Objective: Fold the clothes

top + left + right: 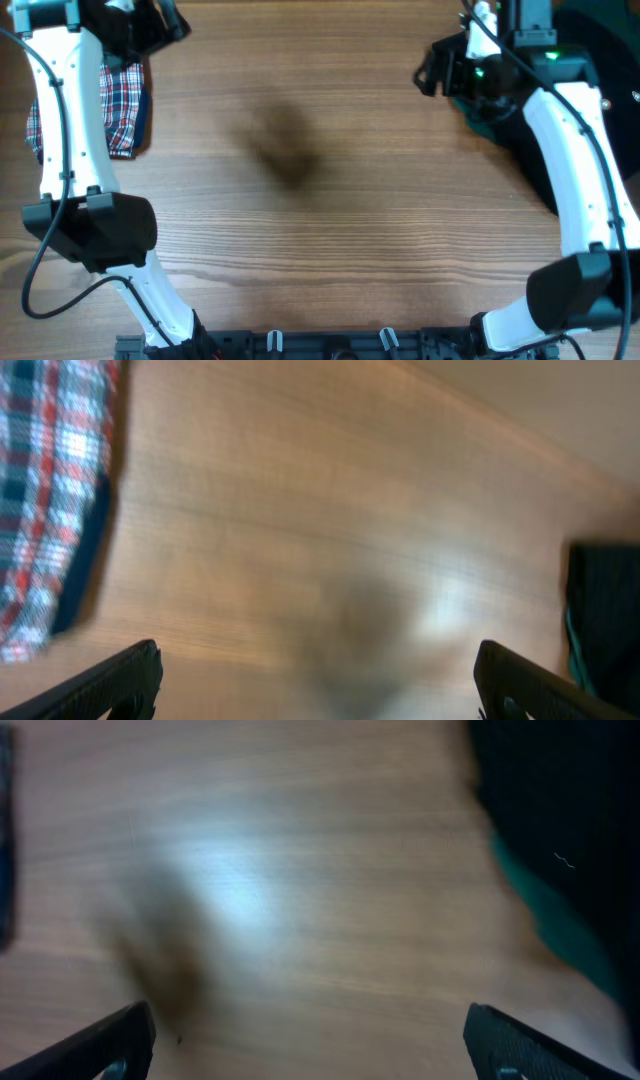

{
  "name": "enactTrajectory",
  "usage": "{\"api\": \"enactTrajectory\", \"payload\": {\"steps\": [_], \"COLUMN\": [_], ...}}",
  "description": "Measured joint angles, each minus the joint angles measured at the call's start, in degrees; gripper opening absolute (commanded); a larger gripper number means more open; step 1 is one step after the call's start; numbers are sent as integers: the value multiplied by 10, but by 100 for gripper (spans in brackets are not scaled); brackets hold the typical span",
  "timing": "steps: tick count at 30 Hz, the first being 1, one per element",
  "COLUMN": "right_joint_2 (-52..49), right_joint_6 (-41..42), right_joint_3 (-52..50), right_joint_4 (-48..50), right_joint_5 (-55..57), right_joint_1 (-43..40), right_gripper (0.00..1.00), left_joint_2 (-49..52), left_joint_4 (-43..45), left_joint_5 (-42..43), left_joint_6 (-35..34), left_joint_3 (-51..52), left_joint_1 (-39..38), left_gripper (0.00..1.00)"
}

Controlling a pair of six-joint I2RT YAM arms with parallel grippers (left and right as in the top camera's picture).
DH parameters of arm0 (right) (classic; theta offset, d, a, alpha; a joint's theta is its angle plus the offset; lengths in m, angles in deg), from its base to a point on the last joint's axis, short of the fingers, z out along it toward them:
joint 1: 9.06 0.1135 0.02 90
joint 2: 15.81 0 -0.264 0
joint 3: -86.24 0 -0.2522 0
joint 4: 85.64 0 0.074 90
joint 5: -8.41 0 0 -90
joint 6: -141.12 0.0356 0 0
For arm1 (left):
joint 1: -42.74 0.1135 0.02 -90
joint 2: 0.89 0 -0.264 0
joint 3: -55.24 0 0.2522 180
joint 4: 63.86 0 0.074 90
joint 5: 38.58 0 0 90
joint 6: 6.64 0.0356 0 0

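The plaid garment (122, 100) lies at the far left of the surface (320, 240), partly hidden beneath the left arm, in a compact, narrow bundle that appears already folded. Its long axis runs from the near edge of the surface toward the far edge. The navy-trimmed edge faces the centre of the surface and the plaid body faces the left rim. Which end carries the neck and which the hem cannot be told. The left hand (315, 660) is above bare wood just beside the garment, with its fingers spread wide and nothing between them. The right hand (310, 1020) is likewise fully open and empty, well apart from the garment and near the dark green fabric (560, 925) and the black garment (570, 790) at the right side. The step in hand is judged to be clearing the left hand from the finished bundle. To do this well, the hand should lift straight up before travelling sideways, so that no finger catches the navy edge and pulls a layer open. If a layer looks loose, the hand should press it flat along the long axis, not across it.
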Motion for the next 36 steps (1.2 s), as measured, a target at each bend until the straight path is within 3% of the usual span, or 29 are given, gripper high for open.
{"api": "enactTrajectory", "payload": {"steps": [4,9,17,24,29,36], "right_joint_2": [13,13,13,13,13,13], "right_joint_6": [-17,-21,-21,-21,-21,-21], "right_joint_3": [0,0,0,0,0,0], "right_joint_4": [-53,-55,-53,-50,-47,-46], "right_joint_5": [24,28,30,30,30,30], "right_joint_1": [-3,-3,-3,-3,-3,-3], "right_gripper": [100,100,100,100,100,100], "left_joint_2": [0,0,0,0,4,32], "left_joint_4": [-57,-47,113,148,208,287], "left_joint_5": [-52,-122,-176,-183,-183,-182], "left_joint_6": [-49,-128,-199,-202,-131,-68], "left_joint_3": [0,38,251,282,283,283], "left_joint_1": [-12,-12,16,92,141,138], "left_gripper": [100,100,99,100,100,100]}}
